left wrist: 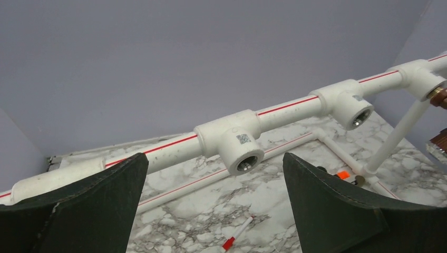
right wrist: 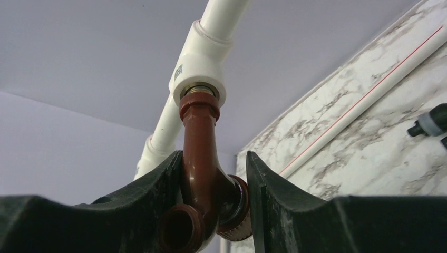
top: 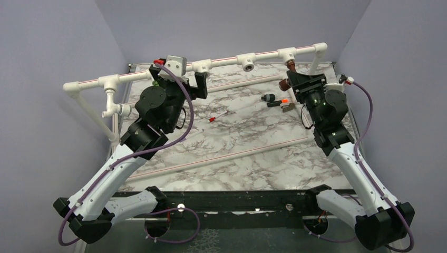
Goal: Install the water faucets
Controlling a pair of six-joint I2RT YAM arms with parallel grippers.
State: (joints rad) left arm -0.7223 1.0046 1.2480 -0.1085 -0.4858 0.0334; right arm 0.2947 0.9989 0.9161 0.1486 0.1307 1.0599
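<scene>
While my right gripper (right wrist: 215,158) clamps the brown tap (right wrist: 199,132), its stem seated in the white fitting (right wrist: 203,68) at twelve o'clock, I should twist squarely, avoiding cross-threading; my left gripper (left wrist: 213,156) gapes empty.

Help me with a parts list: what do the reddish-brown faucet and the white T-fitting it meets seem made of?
The reddish-brown bent-spout faucet looks like glossy moulded plastic, given its smooth uniform sheen, though coated metal is possible. The white T-fitting looks like matte plastic, with a metallic ring at its mouth.
</scene>
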